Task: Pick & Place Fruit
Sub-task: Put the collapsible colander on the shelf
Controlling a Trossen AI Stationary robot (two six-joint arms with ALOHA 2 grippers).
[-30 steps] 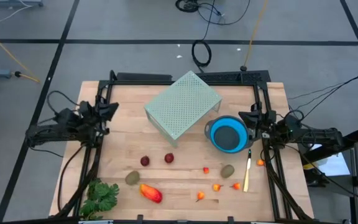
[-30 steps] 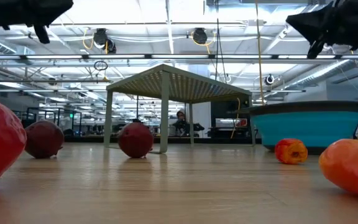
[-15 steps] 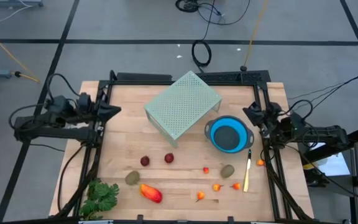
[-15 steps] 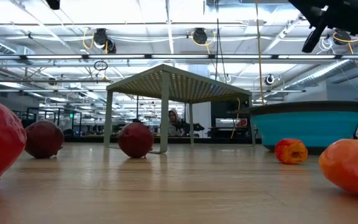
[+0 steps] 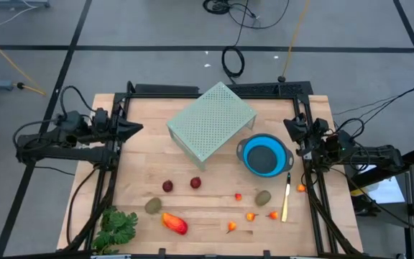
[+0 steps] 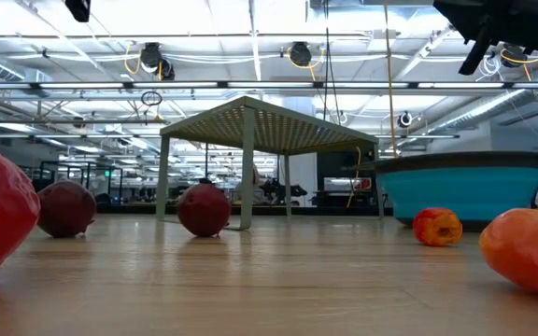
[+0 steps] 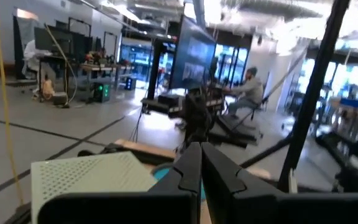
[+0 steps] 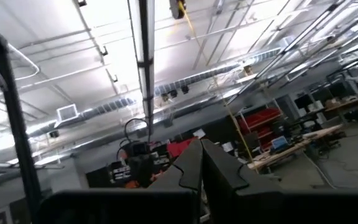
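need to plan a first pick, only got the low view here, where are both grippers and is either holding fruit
Observer: The left gripper is shut and empty, by the table's left edge.
Operator: and the right
Observer: The right gripper is shut and empty too, just behind the blue bowl.
Operator: anything in the bowl yet
Observer: No, the bowl is empty; the fruit lies on the table.

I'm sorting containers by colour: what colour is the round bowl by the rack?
The bowl is blue with a darker blue-grey centre, clearest in the high view.
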